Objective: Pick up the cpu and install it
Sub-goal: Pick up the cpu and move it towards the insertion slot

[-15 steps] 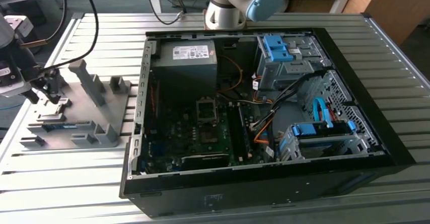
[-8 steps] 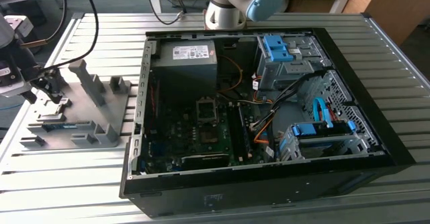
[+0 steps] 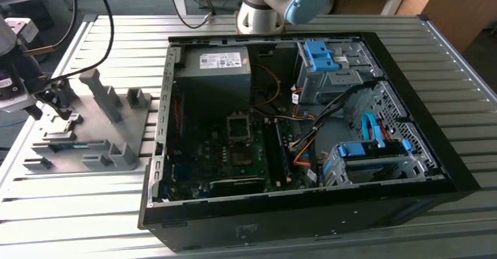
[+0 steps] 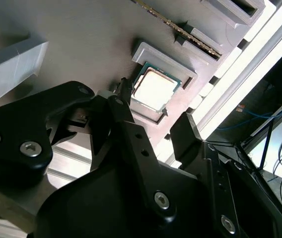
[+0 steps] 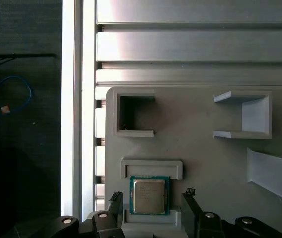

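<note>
The arm [image 3: 260, 6] was silver-grey with pale blue joint caps [image 3: 304, 0], and black cables [image 3: 106, 14] hung beside it. Its jaws were matte black, angular linkages, fastened with round silver socket-head screws [image 4: 31, 147].

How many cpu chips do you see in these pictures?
1. The cpu lies in its recess on the grey holder, inside the open end effector. The PC case may hide others.
</note>
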{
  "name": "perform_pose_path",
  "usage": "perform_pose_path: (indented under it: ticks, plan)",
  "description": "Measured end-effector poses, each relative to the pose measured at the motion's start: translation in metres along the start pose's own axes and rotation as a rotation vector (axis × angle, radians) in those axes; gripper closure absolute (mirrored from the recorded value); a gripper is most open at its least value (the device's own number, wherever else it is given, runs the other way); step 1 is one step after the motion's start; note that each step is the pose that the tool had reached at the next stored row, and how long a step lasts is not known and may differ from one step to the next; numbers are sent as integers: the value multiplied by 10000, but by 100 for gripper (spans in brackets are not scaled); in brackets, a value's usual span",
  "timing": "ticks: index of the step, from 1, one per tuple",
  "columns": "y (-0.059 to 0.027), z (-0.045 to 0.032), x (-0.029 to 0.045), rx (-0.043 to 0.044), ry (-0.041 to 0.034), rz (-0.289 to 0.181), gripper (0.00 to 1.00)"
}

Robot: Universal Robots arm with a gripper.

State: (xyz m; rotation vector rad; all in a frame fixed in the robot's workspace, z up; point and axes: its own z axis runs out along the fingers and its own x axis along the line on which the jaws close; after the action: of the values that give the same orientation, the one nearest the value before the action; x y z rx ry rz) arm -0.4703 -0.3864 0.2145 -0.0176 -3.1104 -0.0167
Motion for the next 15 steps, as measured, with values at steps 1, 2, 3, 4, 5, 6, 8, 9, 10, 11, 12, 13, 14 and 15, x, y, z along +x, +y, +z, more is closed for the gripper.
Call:
perform_pose_path:
  ticks: [1,2,3,4,5,6,8,9,10,11,12,13,14,15]
  plan:
    - [0,0,0,0,0,0,42]
    - [0,0,0,-1,0,0,40]
    - [0,0,0,-2,0,1,40]
    - [0,0,0,-2,0,0,40]
    - [0,0,0,-3,-1,0,35]
    - [0,0,0,-3,0,0,35]
    - [-2,0,0,-3,1,0,35]
    - [-9,2,0,-4,0,-2,35]
    - [-24,4,0,-12,0,-1,35]
    - [-40,9,-1,-17,1,-1,35]
    - [-56,19,-2,-27,0,-1,35]
    - [-66,31,-4,-45,-1,-2,35]
    - [-70,46,-9,-72,-1,-3,35]
    - [-71,56,-15,-116,1,-4,35]
